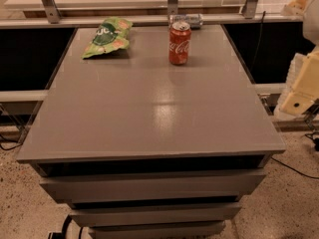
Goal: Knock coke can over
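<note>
The coke can (179,43) stands upright near the far edge of the grey table top (149,108), a little right of the middle. It is red with white script and a silver top. My gripper (300,91) shows only as a cream-coloured piece of the arm at the right edge of the view. It is off the table's right side, well apart from the can, and holds nothing that I can see.
A green snack bag (107,36) lies flat at the far left of the table. A silver-grey can (187,20) lies just behind the coke can at the far edge. Metal rail posts stand behind the table. Drawers are below the front edge, and cables lie on the floor.
</note>
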Robot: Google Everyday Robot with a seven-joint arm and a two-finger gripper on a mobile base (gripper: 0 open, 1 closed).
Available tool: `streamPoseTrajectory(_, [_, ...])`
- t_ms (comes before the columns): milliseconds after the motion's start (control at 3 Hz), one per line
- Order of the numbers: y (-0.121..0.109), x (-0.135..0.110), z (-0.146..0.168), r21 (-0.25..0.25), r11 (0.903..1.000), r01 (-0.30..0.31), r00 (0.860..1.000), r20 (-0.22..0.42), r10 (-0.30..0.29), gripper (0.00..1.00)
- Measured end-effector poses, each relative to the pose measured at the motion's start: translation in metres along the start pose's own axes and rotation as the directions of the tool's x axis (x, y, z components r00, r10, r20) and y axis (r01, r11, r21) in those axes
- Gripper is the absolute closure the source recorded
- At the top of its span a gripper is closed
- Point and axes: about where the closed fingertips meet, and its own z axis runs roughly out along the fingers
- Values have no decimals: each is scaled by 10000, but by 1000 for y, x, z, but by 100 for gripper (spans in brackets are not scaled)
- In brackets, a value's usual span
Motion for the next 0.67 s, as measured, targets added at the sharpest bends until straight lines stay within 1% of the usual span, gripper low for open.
streamPoseTrajectory(333, [0, 0, 0, 2, 10000, 1, 10000, 1, -1, 0])
streamPoseTrajectory(667, [-5, -5, 1, 89, 10000, 23, 9998, 198, -25, 0])
